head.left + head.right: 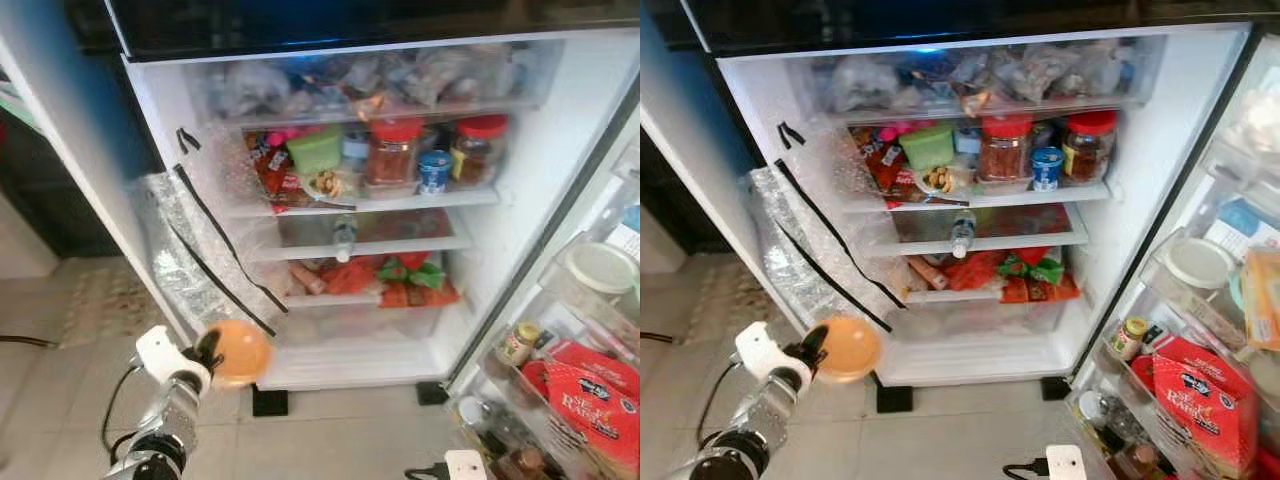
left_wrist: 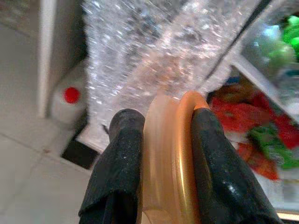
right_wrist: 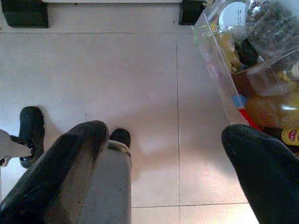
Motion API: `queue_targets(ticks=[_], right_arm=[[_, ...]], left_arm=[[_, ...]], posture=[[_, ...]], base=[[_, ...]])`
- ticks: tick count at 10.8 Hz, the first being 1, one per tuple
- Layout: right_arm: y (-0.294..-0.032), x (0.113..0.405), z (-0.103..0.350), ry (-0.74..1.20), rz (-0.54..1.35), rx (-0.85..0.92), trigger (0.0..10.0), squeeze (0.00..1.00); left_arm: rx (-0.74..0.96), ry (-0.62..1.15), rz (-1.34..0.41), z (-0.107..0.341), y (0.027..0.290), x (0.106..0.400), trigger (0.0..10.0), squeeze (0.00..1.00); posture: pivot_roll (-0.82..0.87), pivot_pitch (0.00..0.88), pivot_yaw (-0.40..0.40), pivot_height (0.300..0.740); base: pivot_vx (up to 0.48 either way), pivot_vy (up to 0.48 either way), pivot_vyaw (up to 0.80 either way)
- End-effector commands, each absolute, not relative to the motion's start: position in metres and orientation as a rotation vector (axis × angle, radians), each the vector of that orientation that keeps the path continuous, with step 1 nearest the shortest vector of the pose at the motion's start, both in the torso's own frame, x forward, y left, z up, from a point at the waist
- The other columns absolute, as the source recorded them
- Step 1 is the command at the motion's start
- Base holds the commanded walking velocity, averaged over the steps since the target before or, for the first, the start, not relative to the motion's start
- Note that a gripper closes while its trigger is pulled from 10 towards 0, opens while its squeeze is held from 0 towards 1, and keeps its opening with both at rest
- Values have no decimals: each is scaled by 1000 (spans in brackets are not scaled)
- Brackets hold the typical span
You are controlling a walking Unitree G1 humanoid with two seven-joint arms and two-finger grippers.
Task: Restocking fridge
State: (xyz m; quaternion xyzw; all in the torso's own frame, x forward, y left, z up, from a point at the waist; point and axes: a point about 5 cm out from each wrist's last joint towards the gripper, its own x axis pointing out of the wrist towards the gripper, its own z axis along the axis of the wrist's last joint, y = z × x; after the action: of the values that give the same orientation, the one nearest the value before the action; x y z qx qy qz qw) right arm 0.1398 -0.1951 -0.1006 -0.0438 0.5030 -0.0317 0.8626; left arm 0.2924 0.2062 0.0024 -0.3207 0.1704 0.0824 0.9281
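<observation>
The left gripper [image 1: 212, 355] pinched an orange lid [image 1: 240, 352] edgewise, the open fridge [image 1: 560, 130] just ahead of it; the right gripper [image 3: 163, 154] hung spread wide.

White lettering is showing on the red packet [image 1: 596, 394] sitting in the open door's lower rack; I'm reading "RA" there, the rest is blurring out. Nothing else legible.

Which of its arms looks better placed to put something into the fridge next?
Probably the left. Its left claw already grips a round translucent orange plastic lid just in front of the open white fridge. The right claw hangs open over the pale tiled floor, holding nothing.
</observation>
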Motion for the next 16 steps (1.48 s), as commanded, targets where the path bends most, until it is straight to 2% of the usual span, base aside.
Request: queue_targets(ticks=[1, 3, 6, 9, 12, 14, 16], right_arm=[[-194, 142, -100, 1054, -58, -94, 10000, 0], [-194, 152, -97, 1051, -37, -127, 10000, 0], [-197, 168, -90, 1021, -47, -126, 10000, 0], [-204, 166, -90, 1027, -71, -126, 10000, 0], [-209, 168, -88, 1016, -115, -156, 10000, 0], [-212, 170, -87, 1011, -138, -147, 10000, 0], [-213, 171, -86, 1011, -157, -137, 10000, 0]], left_arm=[[-700, 325, 108, 10, 199, 300, 10000, 0], [-738, 311, -108, 14, 179, 302, 10000, 0], [-811, 193, -270, 36, 166, 305, 10000, 0], [-927, 195, -324, 33, 156, 296, 10000, 0], [-917, 228, -383, 36, 148, 294, 10000, 0], [-932, 272, -425, 37, 134, 296, 10000, 0], [-919, 265, -428, 40, 136, 299, 10000, 0]], posture=[[-21, 0, 35, 740], [-15, 0, 30, 740], [-1, 0, 23, 740], [-21, 0, 24, 740], [-62, 0, 47, 740], [-98, 0, 84, 740], [-121, 0, 96, 740]], base=[[0, 0, 0], [0, 0, 0], [0, 0, 0], [0, 0, 0], [0, 0, 0], [0, 0, 0], [0, 0, 0]])
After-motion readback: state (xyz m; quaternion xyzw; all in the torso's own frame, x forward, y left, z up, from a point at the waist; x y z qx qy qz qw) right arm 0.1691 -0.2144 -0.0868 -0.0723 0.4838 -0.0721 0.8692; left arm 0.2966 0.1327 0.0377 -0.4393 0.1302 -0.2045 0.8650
